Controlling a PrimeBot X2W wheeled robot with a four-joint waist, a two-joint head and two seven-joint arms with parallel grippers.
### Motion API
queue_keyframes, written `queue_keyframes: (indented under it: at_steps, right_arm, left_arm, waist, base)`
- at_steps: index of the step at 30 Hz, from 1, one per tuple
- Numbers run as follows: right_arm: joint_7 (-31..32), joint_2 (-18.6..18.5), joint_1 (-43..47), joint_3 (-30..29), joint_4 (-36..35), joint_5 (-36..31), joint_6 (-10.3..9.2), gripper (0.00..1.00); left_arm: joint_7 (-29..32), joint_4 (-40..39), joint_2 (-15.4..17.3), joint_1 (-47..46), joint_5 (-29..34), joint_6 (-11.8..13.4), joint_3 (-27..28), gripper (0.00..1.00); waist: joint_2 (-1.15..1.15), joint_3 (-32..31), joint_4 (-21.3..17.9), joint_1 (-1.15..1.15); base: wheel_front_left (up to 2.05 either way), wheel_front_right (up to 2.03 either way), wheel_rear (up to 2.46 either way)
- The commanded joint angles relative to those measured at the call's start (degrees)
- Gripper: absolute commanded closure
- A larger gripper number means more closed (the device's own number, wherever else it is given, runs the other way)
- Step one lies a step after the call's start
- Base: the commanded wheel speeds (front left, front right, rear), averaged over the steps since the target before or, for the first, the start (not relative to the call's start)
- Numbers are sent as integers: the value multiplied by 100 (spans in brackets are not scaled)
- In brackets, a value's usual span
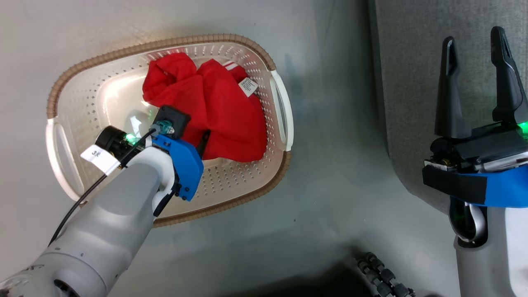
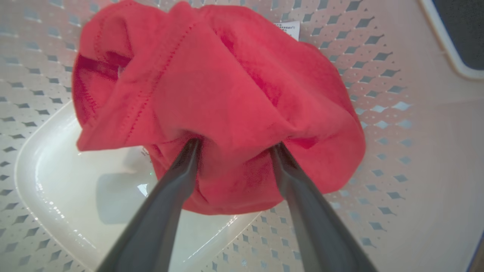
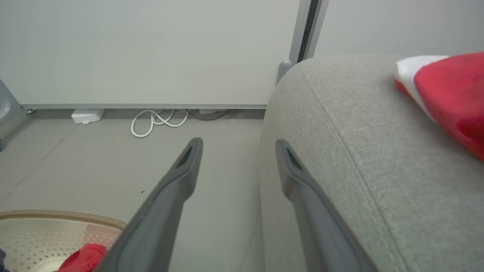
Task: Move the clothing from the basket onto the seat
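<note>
The left gripper (image 2: 236,143) reaches down into the basket (image 1: 103,95), its two fingers spread wide and their tips pushed into the near side of the red clothing (image 1: 218,111), with a bulge of fabric between them. That looks like the setup for a pinch: the cloth is straddled but not yet squeezed, so nothing is held. The clothing is bunched into a loose heap against the basket's far right wall, its white label (image 1: 248,86) uppermost, which leaves the glossy floor of the basket bare on the side the arm comes in from (a handy lane for the fingers). The right gripper (image 1: 473,35) hangs beside the rounded edge of the grey seat (image 1: 412,82), fingers apart and empty, probably parked there to keep out of the left arm's way. In the right wrist view another red and white garment (image 3: 450,87) lies on the seat, so the job seems partly done; the heap in the basket is what remains.
</note>
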Motion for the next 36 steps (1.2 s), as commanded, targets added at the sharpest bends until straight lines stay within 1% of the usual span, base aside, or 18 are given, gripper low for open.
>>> queue_keyframes:
  at_steps: [1,6,10,11,12,13,19,24,30,36]
  right_arm:
    - [-20,7,-72,-1,-43,0,3,0]
    - [-20,7,-35,11,-134,24,3,0]
    - [-20,7,9,-3,-177,32,3,0]
    - [-20,7,21,-10,-182,31,3,0]
    - [-20,7,27,-13,-185,30,3,0]
    - [-20,7,27,-17,-189,30,3,0]
    - [-20,7,-40,-29,-195,35,3,0]
    - [-20,7,-85,-41,-128,3,3,0]
    - [-20,7,-120,-59,-32,-42,3,0]
    - [-20,6,-123,-31,119,-69,3,0]
  left_arm:
    - [13,-2,6,-132,-49,-2,-30,0]
    - [54,91,-27,-289,-148,-2,-115,0]
    - [21,196,-122,-368,-198,-2,-150,0]
    - [37,215,-123,-378,-164,-2,-164,13]
    - [-12,215,-125,-402,-100,-2,-174,81]
    - [-86,237,-127,-432,-59,-2,-181,100]
    - [-181,290,-198,-448,-23,-2,-205,100]
    - [-349,227,-272,-365,-6,-2,-218,100]
    - [-617,127,-363,-227,-45,-2,-224,100]
    - [-836,33,-439,-38,-122,-2,-227,100]
  waist:
    - [0,113,-22,-1]
    - [0,292,-63,-1]
    - [0,330,-73,-1]
    - [0,331,-71,-1]
    - [0,333,-67,-1]
    - [0,334,-65,-1]
    - [0,315,-40,-1]
    - [0,181,44,-1]
    - [0,-107,204,-1]
    - [0,-533,390,-1]
  base:
    - [0,0,0]
    - [0,0,0]
    - [0,0,0]
    - [0,0,0]
    - [0,0,0]
    - [0,0,0]
    - [0,0,0]
    - [0,0,0]
    - [0,0,0]
    - [0,0,0]
